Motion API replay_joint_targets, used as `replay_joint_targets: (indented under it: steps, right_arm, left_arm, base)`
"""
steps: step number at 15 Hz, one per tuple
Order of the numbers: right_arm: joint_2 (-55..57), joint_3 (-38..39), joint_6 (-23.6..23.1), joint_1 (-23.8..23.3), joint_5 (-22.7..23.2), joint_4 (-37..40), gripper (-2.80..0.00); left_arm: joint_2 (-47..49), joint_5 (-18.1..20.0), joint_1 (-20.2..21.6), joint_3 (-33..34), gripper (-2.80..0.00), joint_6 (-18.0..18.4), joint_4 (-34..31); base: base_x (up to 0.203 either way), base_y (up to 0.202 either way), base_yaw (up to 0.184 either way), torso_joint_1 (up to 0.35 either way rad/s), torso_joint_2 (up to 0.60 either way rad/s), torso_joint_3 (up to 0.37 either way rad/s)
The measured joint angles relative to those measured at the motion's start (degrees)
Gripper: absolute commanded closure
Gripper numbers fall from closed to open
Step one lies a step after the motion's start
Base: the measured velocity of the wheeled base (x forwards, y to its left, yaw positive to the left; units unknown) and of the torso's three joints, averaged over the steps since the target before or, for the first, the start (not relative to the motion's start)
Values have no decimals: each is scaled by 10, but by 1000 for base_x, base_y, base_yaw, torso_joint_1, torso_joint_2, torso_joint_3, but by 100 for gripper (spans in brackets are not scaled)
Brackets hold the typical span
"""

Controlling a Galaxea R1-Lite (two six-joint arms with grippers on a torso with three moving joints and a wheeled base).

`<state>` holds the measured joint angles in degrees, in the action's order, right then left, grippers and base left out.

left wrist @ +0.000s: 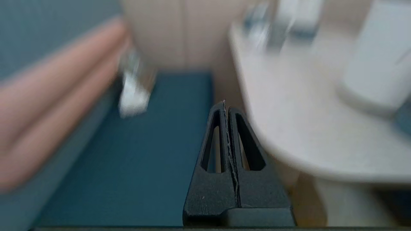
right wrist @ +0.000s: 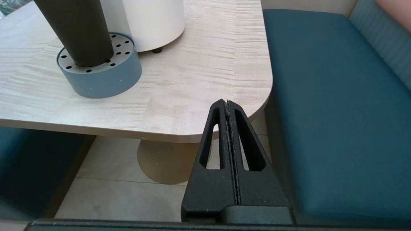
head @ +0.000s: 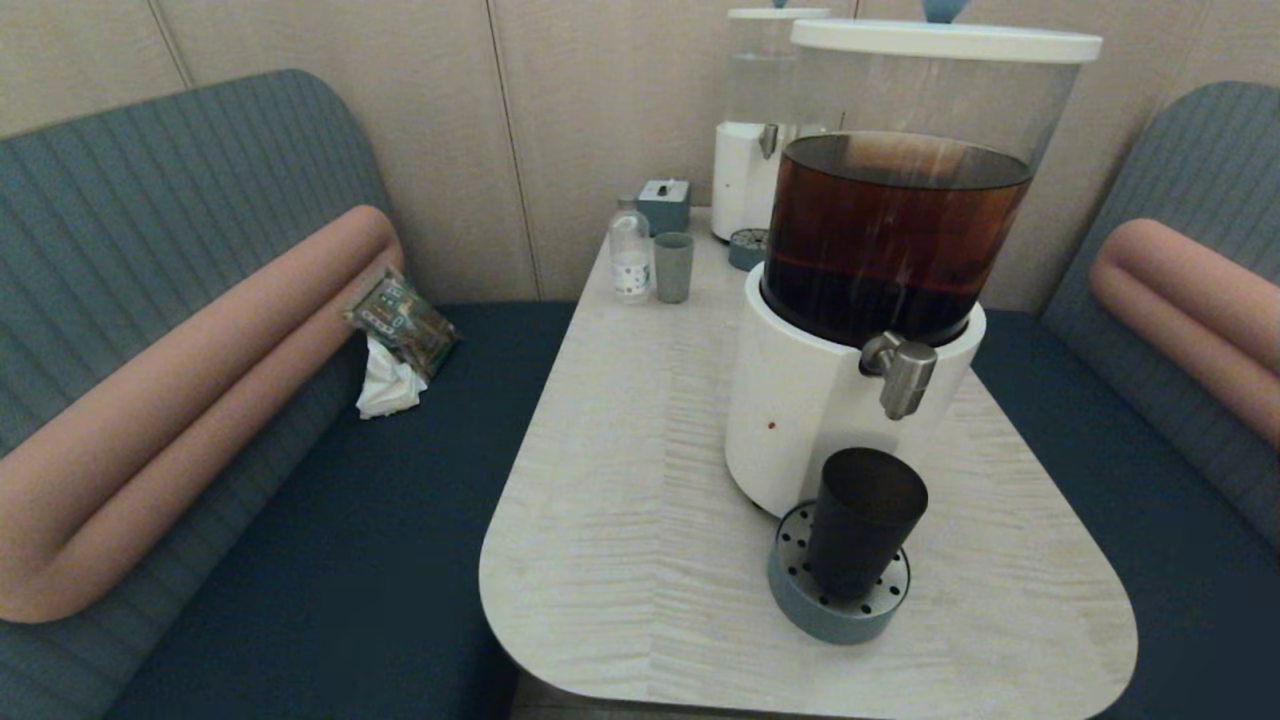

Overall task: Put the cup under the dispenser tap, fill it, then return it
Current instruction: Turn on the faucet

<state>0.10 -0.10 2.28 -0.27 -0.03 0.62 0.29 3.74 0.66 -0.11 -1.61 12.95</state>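
Note:
The dark brown-black cup (head: 860, 520) stands upright on the round grey-blue drip tray (head: 838, 610), just below the brushed-steel tap (head: 903, 370) of the white-based dispenser (head: 800, 400) holding dark brown liquid. The right wrist view shows the cup (right wrist: 77, 32) on the drip tray (right wrist: 102, 73) too. My right gripper (right wrist: 227, 102) is shut and empty, low off the table's near right corner. My left gripper (left wrist: 224, 103) is shut and empty, low beside the table's left edge over the bench seat. Neither arm appears in the head view.
At the table's far end stand a small grey-blue tumbler (head: 673, 267), a clear bottle (head: 630, 252), a small box (head: 664, 205) and a second, colourless-tank dispenser (head: 760, 150). A packet and a tissue (head: 395, 340) lie on the left bench. Blue benches flank the table (head: 640, 520).

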Motion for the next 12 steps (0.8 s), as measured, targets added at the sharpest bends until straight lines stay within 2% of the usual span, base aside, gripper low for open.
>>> replay_joint_targets:
  steps: [5,12]
  right_arm:
    - [0,0,0,0,0,0,0]
    - [0,0,0,0,0,0,0]
  left_arm:
    - [-2,-45,0,1,0,2,-126]
    - [-2,-42,0,-1,0,15,-138]
  base:
    - [0,0,0,0,0,0]
    - [0,0,0,0,0,0]
